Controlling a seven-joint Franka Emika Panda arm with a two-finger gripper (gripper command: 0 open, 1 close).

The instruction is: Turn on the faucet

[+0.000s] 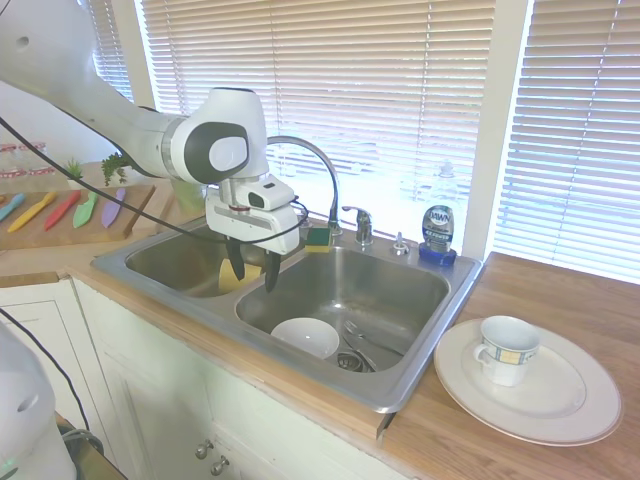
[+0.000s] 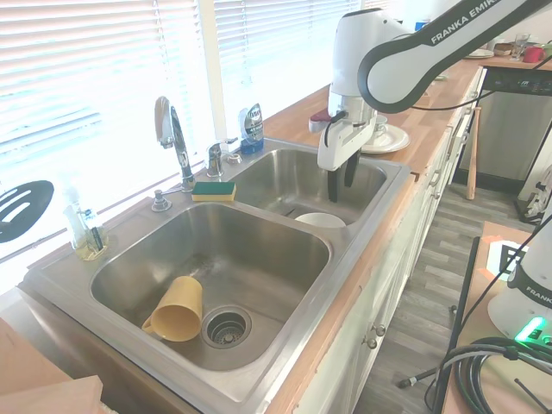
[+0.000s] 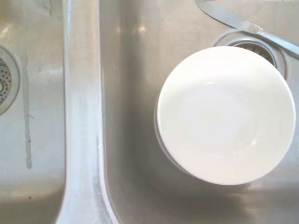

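Over the double sink (image 1: 420, 345), our hand (image 1: 251, 272) hangs with its two fingers spread and pointing down, holding nothing, just above the ridge that divides the two basins and well short of the faucet (image 1: 362, 226). The faucet stands at the back rim of the sink, below the window blinds, beside a green-and-yellow sponge (image 1: 318, 237) and near a blue-labelled soap bottle (image 1: 437, 232). Its tall arched spout (image 2: 172, 136) rises roughly upright from the back ledge and curves over toward the basins, while the short lever handle (image 2: 216, 155) sits on a stubby base next to it; the lever's long axis appears to run roughly level, though which way its tip points is hard to tell at this size. We judge the step in hand to be the approach: we need to rise clear of the basin edge, travel back across the right basin, above the white bowl (image 3: 225, 114) lying by the drain, and meet the lever near its free end, not the spout or the small low knob (image 1: 400, 243) nearby. A push from a fingertip looks safer than a pinch on slick chrome, and we should go slowly to avoid glancing off.
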